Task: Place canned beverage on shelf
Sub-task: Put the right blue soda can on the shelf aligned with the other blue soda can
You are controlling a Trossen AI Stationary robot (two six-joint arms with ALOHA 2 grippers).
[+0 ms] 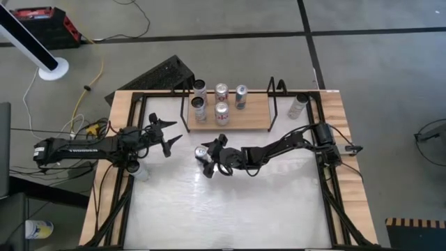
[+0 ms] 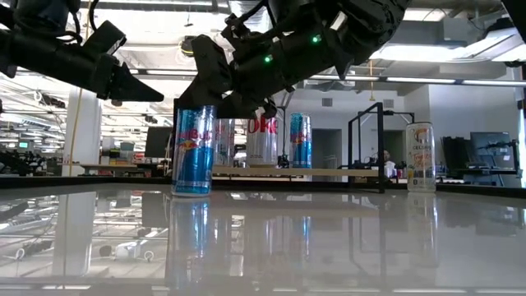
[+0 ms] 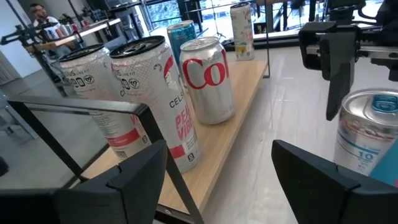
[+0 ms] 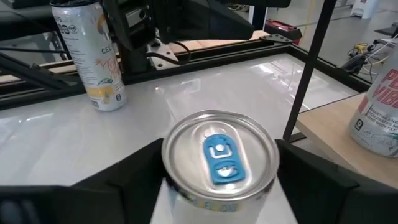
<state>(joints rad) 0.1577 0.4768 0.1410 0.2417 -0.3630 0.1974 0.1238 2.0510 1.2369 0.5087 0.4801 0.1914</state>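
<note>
Right pincer (image 1: 206,160) lowered, fingers spread around upright blue-and-silver can (image 2: 194,150) on white desk (image 1: 265,202), left pincer (image 1: 169,134) hovering open near light-wood shelf (image 1: 258,115)

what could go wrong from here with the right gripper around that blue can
1. The right gripper straddles the blue can near its top; a high grip on a tall can may let it tilt or slip when lifted.
2. The shelf already holds five cans crowded at one end, so setting this one down close by could knock them.
3. The left gripper hovers open nearby, so the arms might clash on the way.
</note>
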